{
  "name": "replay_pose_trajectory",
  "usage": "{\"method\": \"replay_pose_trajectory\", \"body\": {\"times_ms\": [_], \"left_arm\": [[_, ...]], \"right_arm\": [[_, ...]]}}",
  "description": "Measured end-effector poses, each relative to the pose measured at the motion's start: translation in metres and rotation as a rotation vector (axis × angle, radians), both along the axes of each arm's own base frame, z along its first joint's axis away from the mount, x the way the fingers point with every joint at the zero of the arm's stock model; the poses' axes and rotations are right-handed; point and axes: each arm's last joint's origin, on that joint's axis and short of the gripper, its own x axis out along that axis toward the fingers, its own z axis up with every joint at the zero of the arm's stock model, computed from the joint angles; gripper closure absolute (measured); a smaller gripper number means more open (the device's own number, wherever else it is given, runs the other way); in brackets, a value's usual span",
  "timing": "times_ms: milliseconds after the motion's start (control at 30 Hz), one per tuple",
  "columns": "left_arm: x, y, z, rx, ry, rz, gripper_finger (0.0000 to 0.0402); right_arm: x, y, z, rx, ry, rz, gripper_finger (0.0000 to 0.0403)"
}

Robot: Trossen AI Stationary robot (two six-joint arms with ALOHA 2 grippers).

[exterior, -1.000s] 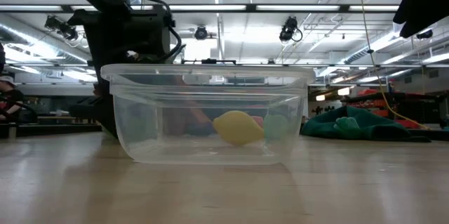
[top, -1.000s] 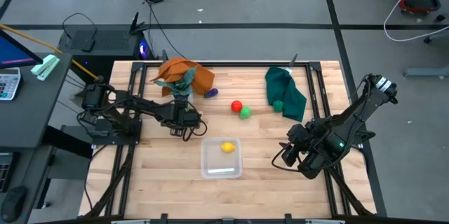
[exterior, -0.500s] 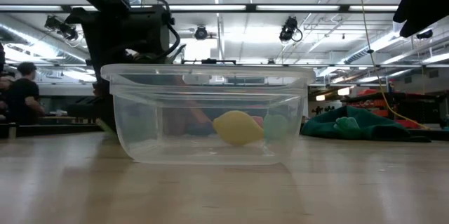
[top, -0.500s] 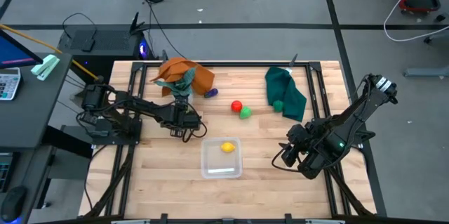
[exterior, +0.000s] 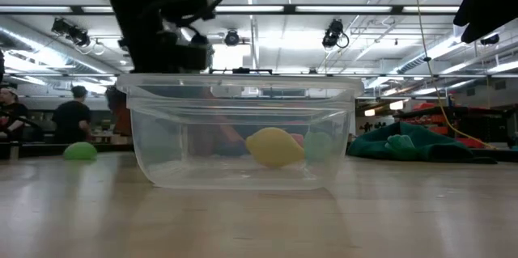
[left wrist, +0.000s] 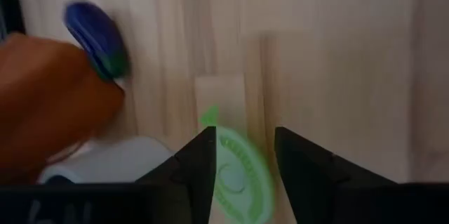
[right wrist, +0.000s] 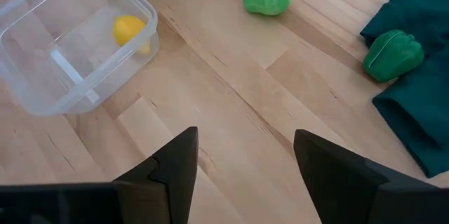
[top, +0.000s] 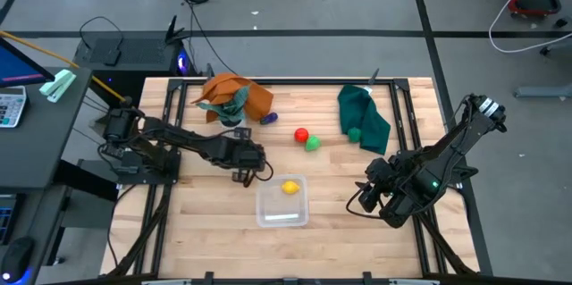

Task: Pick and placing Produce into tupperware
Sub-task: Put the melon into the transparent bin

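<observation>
Seemingly green produce [left wrist: 235, 175] on the table below left claw [left wrist: 242, 150] fingers.

- One camera hangs overhead, looking straight down on the whole table [top: 214, 222] and both arms.
- One sits at tabletop level, close against the clear container [exterior: 239, 133], facing the room behind it.
- The left wrist camera looks down from close over the wood, past its own fingers [left wrist: 193, 171].
- The right wrist camera looks down from higher, catching the container [right wrist: 70, 41] and the dark green cloth [right wrist: 414, 104].
- The yellow piece [top: 290, 187] in the container shows overhead, low [exterior: 275, 146] and from the right wrist [right wrist: 130, 29].
</observation>
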Motion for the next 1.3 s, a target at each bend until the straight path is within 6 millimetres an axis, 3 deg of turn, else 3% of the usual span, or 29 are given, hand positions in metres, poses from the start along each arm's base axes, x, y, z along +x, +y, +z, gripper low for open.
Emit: {"method": "replay_pose_trajectory", "body": {"times_ms": [233, 1167, 1300], "left_arm": [[0.013, 0.000, 0.019, -0.005, -0.071, 0.007, 0.0283], [0.007, 0.000, 0.018, -0.017, -0.031, 0.059, 0.0282], [0.001, 0.001, 0.016, -0.036, -0.011, 0.141, 0.0281]], "right_arm": [[0.000, 0.000, 0.000, 0.000, 0.000, 0.000, 0.0204], [0.000, 0.000, 0.000, 0.001, 0.006, 0.008, 0.0204], [0.000, 0.001, 0.000, 0.013, 0.012, 0.010, 0.0204]]}}
